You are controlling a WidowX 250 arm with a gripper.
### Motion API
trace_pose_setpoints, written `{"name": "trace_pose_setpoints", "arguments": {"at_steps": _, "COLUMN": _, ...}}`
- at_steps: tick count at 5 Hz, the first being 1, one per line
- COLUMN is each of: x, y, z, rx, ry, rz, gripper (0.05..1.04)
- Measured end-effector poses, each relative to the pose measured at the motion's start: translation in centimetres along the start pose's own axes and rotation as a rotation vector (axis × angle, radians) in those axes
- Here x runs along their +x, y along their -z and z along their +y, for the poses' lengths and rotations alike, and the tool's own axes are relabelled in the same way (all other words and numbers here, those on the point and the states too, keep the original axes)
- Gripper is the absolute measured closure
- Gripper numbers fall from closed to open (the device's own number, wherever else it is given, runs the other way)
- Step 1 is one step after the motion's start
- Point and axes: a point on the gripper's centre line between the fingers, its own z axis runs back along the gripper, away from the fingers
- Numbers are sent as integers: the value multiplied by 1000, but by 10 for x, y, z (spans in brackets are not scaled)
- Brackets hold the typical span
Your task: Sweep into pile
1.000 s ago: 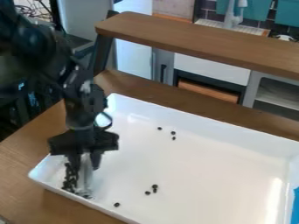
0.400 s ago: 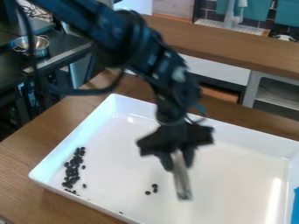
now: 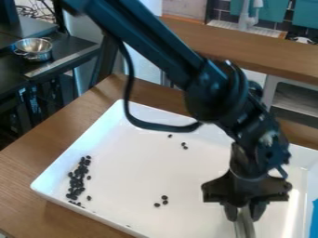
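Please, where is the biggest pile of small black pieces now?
In the camera view, the biggest pile is at the picture's left, inside the white tray along its left wall, away from the gripper.

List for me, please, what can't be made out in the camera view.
In the camera view:
- The lower end of the tool in the pincer: cut off by the bottom edge.
- The tray floor behind the arm: hidden by it.
- The count of bits in the dark pile: too small and crowded.
- The blue thing: cut off by the right edge.
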Motion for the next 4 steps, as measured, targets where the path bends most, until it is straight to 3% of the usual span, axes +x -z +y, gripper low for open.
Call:
{"name": "trace_pose_setpoints", "arguments": {"at_steps": 2, "x": -11, "y": 10, "z": 0, "rx": -28, "ry": 78, "rz": -33, "gripper": 732}}
{"name": "trace_pose_setpoints", "arguments": {"at_steps": 3, "x": -17, "y": 6, "z": 13, "rx": -29, "ry": 117, "rz": -36, "gripper": 732}}
{"name": "trace_pose_setpoints", "arguments": {"at_steps": 4, "x": -8, "y": 4, "z": 35, "rx": -16, "ry": 121, "rz": -47, "gripper": 732}}
